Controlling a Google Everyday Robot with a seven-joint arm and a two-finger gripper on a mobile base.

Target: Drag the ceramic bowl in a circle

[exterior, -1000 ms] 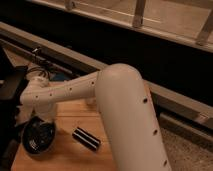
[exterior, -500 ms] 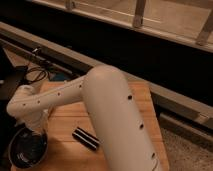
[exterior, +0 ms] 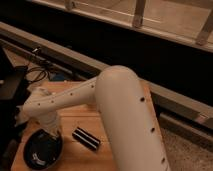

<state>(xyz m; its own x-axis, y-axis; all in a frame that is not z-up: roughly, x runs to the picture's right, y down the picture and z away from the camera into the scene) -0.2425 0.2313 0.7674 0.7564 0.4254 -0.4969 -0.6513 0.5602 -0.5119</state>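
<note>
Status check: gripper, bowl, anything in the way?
Gripper down at the bowl's far rim. Ceramic bowl at the table's near-left corner. Black block lies close on its right, apart from it.

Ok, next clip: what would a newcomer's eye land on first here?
The big white arm fills the middle and reaches down-left across the wooden table. Its pincer comes down at the far rim of the dark bowl, at the table's near-left corner. A small black block lies just right of the bowl, apart from it.
</note>
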